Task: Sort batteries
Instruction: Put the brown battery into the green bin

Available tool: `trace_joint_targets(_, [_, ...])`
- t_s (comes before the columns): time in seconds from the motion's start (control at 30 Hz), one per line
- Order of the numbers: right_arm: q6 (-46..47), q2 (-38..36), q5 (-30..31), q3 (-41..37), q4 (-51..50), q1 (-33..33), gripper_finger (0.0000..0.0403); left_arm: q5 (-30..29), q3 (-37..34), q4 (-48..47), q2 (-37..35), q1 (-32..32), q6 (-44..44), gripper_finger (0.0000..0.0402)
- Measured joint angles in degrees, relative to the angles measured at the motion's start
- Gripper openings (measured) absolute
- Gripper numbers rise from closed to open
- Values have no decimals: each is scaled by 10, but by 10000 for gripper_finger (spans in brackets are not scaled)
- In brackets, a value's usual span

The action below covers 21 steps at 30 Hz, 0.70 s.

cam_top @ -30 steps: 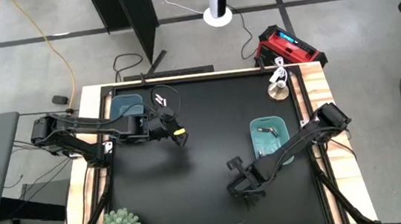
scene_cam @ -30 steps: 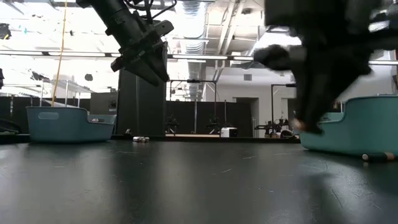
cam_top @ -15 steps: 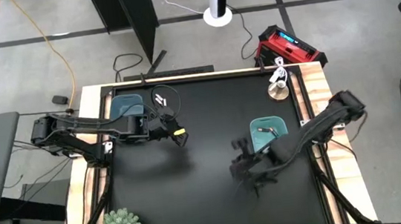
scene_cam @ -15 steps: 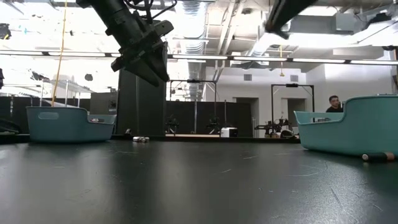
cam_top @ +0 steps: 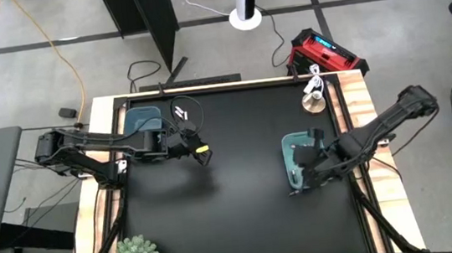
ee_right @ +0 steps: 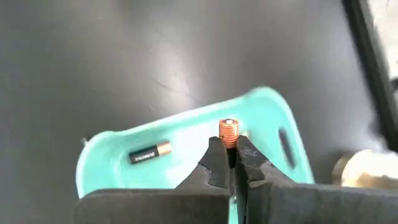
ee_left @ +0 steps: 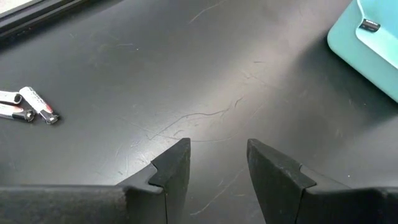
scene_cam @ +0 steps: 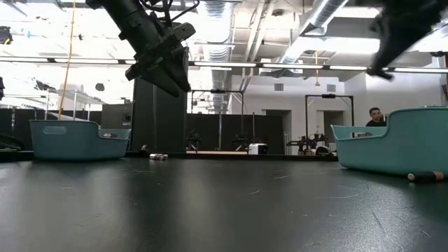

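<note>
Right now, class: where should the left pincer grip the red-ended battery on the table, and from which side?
Mid-barrel, from straight above, across its length: the red-ended battery lies flat on the table, other batteries close beside.

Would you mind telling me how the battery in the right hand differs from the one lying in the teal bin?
The held battery stands on end between the right hand's fingers, copper end toward the camera; the bin battery lies flat on the teal bin's floor, its dark side showing. One is clamped above the bin, the other loose. Both have copper-coloured ends.
</note>
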Motion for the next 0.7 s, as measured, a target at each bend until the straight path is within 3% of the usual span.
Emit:
trace_joint_targets(0.23, [113, -52, -35, -97, 57, -34, 4, 0, 0, 2, 0, 0, -1, 153])
trace_joint_targets(0.53, [129, -22, -82, -122, 79, -101, 12, 2, 0, 2, 0, 0, -13, 153])
trace_joint_targets(0.7, [121, 5, -98, -123, 86, -120, 43, 7, 0, 2, 0, 0, -14, 153])
